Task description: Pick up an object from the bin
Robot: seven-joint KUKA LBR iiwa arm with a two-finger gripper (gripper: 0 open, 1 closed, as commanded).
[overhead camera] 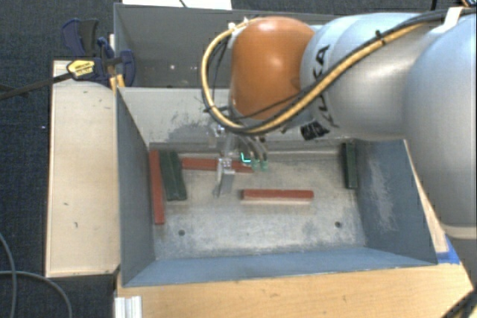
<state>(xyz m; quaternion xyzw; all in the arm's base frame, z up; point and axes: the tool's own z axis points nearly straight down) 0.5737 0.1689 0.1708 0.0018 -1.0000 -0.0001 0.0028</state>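
Observation:
My gripper (222,186) hangs below the orange wrist cover, low over the bin floor left of the middle. Just behind it lies a red flat bar (200,164), set crosswise along the back wall and partly hidden by the gripper. A second red bar (276,195) lies flat on the floor just to the gripper's right, apart from it. To its left, a dark green block (174,176) lies lengthwise. I see nothing held in the gripper.
A long red bar (157,187) lies along the left wall beside the dark green block. Another dark green block (349,164) stands against the back right. The arm covers the bin's back right part. The front floor is bare metal.

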